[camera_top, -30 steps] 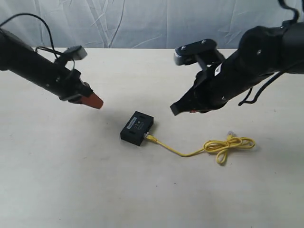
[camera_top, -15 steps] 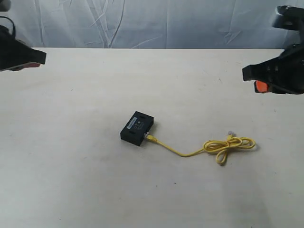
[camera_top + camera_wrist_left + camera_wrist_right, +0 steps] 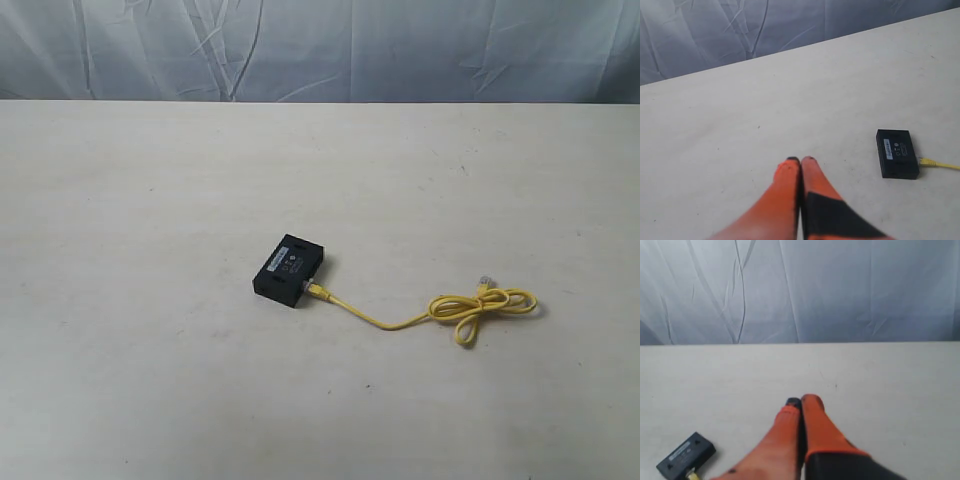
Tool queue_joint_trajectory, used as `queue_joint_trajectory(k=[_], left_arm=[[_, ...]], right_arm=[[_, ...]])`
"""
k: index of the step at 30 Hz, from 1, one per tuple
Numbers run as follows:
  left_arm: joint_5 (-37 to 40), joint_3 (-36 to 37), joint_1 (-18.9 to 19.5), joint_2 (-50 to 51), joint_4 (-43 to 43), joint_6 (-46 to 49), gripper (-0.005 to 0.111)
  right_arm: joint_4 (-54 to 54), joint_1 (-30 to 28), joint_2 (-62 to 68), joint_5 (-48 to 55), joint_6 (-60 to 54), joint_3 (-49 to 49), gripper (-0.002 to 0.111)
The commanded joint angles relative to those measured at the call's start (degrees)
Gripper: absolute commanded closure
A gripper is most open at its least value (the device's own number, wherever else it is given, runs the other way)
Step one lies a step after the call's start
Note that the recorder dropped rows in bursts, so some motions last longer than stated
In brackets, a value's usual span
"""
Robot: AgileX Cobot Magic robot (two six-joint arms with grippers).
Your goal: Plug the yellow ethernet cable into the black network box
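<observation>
The black network box [image 3: 289,270] lies flat near the table's middle, label side up. The yellow ethernet cable [image 3: 390,322] has one end sitting in the box's side port, and its looped bundle [image 3: 485,308] rests to the right with a clear plug at the free end. Neither arm shows in the exterior view. In the left wrist view my left gripper [image 3: 800,160] is shut, empty, well away from the box [image 3: 896,152]. My right gripper [image 3: 802,401] is also shut and empty; the box [image 3: 686,455] peeks in at a corner with a bit of cable [image 3: 692,475].
The cream table top [image 3: 150,180] runs wide on all sides of the box. A wrinkled pale blue-grey cloth backdrop [image 3: 320,45] hangs behind the table's far edge.
Both arms have pulled back, left arm to the left and right arm to the right, and have left the exterior view. The box and cable have stayed put.
</observation>
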Motion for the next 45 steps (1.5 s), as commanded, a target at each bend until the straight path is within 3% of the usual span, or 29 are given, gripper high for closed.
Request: queue_joint_trajectory(k=[1, 12, 15, 17, 19, 24, 34, 37, 45], left_arm=[[0.53, 0.41, 0.02, -1.84, 0.30, -0.37, 0.107], [0.53, 0.41, 0.02, -1.82, 0.30, -0.27, 0.107], [0.53, 0.41, 0.02, -1.82, 0.30, -0.27, 0.107], [0.53, 0.41, 0.02, -1.82, 0.40, -0.27, 0.107], [0.53, 0.41, 0.02, -1.82, 0.40, -0.27, 0.107], [0.53, 0.41, 0.02, -1.82, 0.40, -0.27, 0.107], [0.53, 0.41, 0.02, -1.82, 0.40, -0.27, 0.107], [0.53, 0.41, 0.02, -1.82, 0.40, -0.27, 0.107], [0.53, 0.41, 0.02, -1.82, 0.40, -0.27, 0.107]], right_arm=[[-0.26, -0.37, -2.92, -3.72, -0.18, 2.05, 0.108], [-1.08, -0.12, -2.84, -4.68, -0.18, 2.05, 0.108], [-10.13, -0.12, -3.31, -4.46, 1.81, 2.05, 0.108], [-18.88, -0.12, -4.84, -4.17, 12.49, 2.05, 0.108], [-20.90, -0.12, -5.66, -4.17, 14.42, 2.05, 0.108], [-21.16, -0.12, -8.65, -4.95, 14.42, 4.82, 0.108], [-18.30, -0.12, -23.91, -7.30, 14.32, 25.27, 0.108], [-18.15, -0.12, -25.76, -1.54, 14.32, 25.27, 0.108], [-18.15, -0.12, -25.76, -1.16, 14.32, 25.27, 0.108]])
